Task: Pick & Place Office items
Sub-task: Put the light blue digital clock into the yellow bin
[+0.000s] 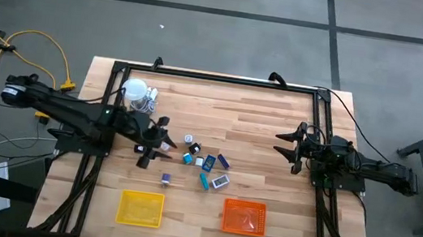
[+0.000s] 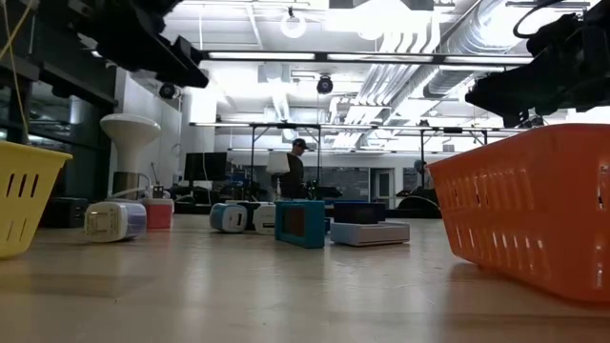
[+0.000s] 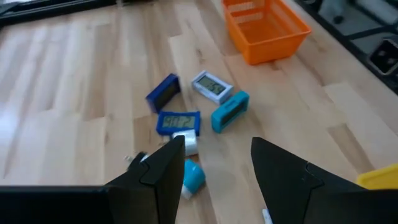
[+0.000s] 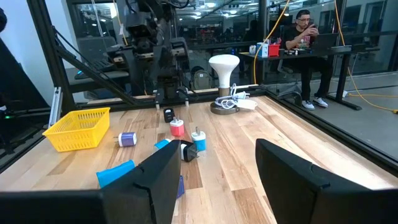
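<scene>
the left claw hangs over the wooden table with its two dark fingers parted and nothing between them; the office items lie scattered just ahead of it and a little below its tips. nearest, right under the fingertips in the left wrist view, sits a small blue-and-white plug-in charger; beyond it a blue block with a pale display, then a teal block, a darker blue block standing on its edge, and a white block with a screen. farther out past these is the orange mesh tray, and the yellow mesh tray lies off to the claw's side. the blocks look like hard moulded plastic, smooth and likely slick, light enough to skid if nudged, so a squeeze across the short flat sides seems safest; the charger is rounded and may trundle away, better taken across its sides. the right claw waits well apart at the far side of the table, fingers open and empty.
</scene>
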`<state>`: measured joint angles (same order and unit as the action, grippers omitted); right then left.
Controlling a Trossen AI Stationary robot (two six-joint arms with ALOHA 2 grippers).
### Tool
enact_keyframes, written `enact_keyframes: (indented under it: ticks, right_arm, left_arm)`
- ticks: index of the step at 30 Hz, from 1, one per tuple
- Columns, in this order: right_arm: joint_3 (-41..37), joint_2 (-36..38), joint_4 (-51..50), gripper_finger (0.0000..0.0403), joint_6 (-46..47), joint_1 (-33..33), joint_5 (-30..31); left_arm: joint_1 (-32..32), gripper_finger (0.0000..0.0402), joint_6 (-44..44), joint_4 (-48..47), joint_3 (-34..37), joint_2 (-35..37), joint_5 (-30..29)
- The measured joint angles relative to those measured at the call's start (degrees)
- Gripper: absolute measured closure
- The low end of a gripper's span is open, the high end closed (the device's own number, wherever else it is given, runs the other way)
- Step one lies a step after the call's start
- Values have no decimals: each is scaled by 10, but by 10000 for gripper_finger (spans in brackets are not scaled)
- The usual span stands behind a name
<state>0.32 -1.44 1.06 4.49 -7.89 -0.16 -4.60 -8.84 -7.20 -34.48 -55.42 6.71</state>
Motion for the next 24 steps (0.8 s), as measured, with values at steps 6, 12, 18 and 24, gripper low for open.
enact_keyframes:
  ticks: [6, 12, 18, 24]
  right_arm:
    - [0, 0, 0, 208, 0, 0, 0]
    - [0, 0, 0, 208, 0, 0, 0]
    - [0, 0, 0, 208, 0, 0, 0]
    - [0, 0, 0, 208, 0, 0, 0]
  left_arm:
    - [28, 224, -26, -19, -43, -72, 57]
    - [36, 224, -84, -74, -125, -169, 111]
    - [39, 224, -157, -71, -163, -239, 129]
    - [39, 224, -181, -44, -165, -293, 108]
